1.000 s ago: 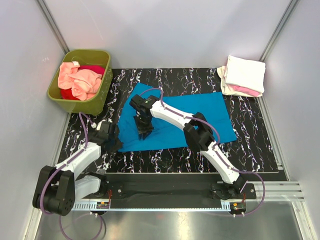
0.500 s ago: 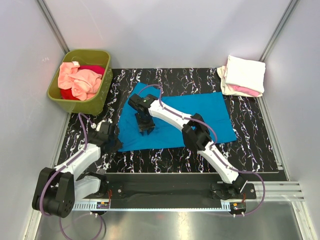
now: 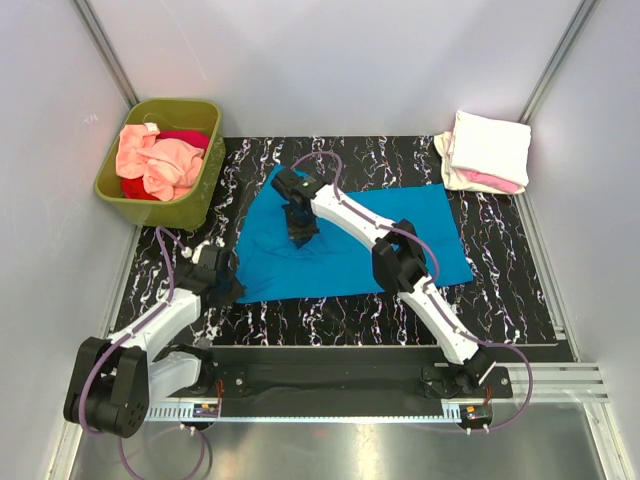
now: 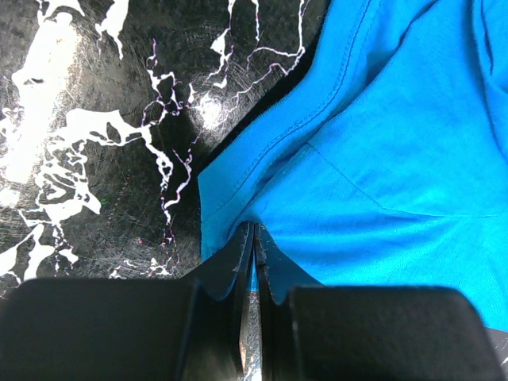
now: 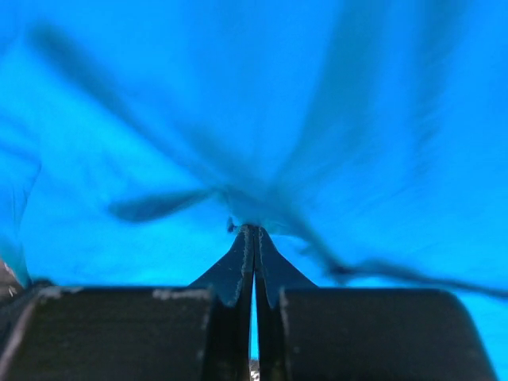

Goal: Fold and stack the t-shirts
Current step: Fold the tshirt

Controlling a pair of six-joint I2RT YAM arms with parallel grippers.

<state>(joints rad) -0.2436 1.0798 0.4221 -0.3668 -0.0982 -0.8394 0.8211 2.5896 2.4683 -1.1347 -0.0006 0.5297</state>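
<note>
We see the spread t-shirt (image 3: 400, 225) lying across the middle of the mat (image 3: 500, 290), its long side running left to right. The tub (image 3: 115, 185) stands at the mat's far left corner with crumpled t-shirts (image 3: 155, 160) in it. The folded stack (image 3: 488, 150) sits at the far right corner. Our left gripper (image 3: 232, 290) pinches the spread t-shirt's near left corner; the right gripper (image 3: 302, 238), shut, sweeps over its cloth farther back, left of centre.
</note>
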